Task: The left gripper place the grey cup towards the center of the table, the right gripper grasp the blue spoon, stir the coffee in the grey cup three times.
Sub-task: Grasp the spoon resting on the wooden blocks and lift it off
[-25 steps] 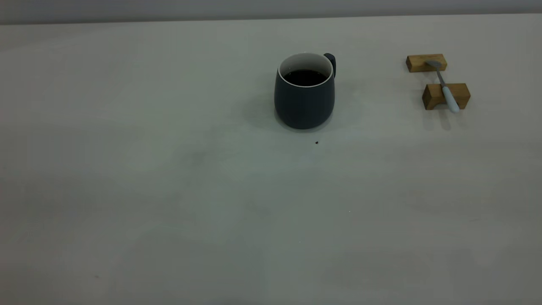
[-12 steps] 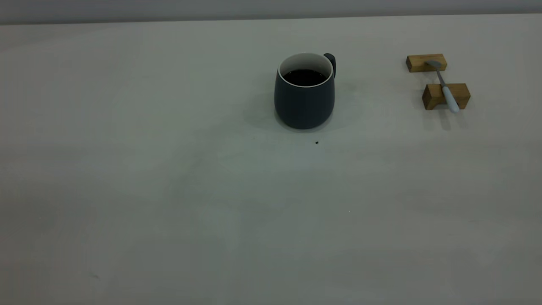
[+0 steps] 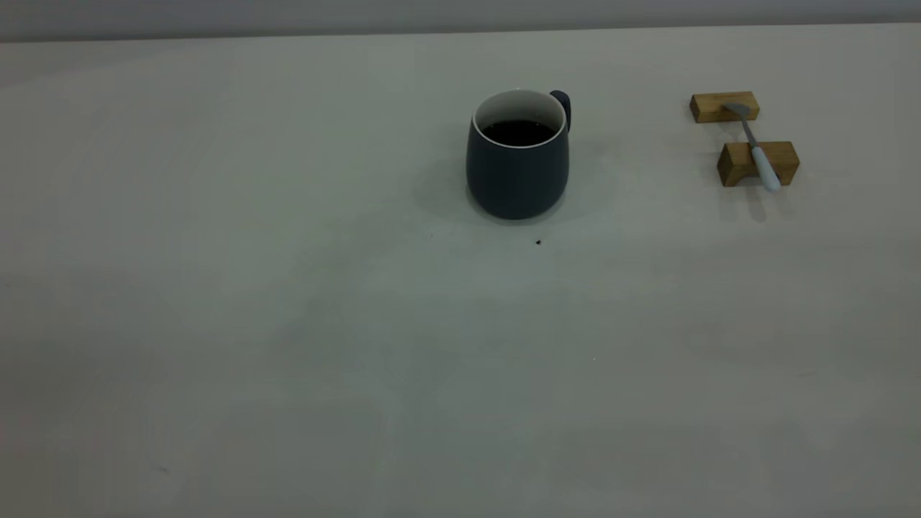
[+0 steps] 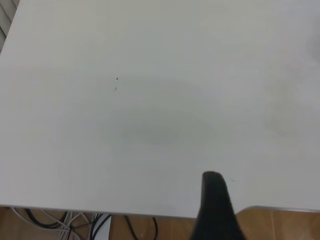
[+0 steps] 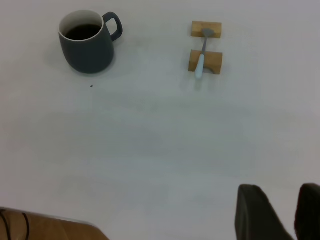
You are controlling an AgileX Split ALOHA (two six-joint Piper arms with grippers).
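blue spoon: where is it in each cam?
Exterior: spoon at far right, bridging two wooden blocks, right of the cup.
Left wrist: not in view.
Right wrist: spoon lies across the same blocks, well away from the cup.
Shared landmark: the cup with its dark speck on the table.

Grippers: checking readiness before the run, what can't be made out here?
Left gripper: left wrist view, mostly cut off by frame edge.
Right gripper: right wrist view, only open tips inside frame.
Exterior view: neither arm shows.
Grey cup handle: exterior view, mostly behind cup.
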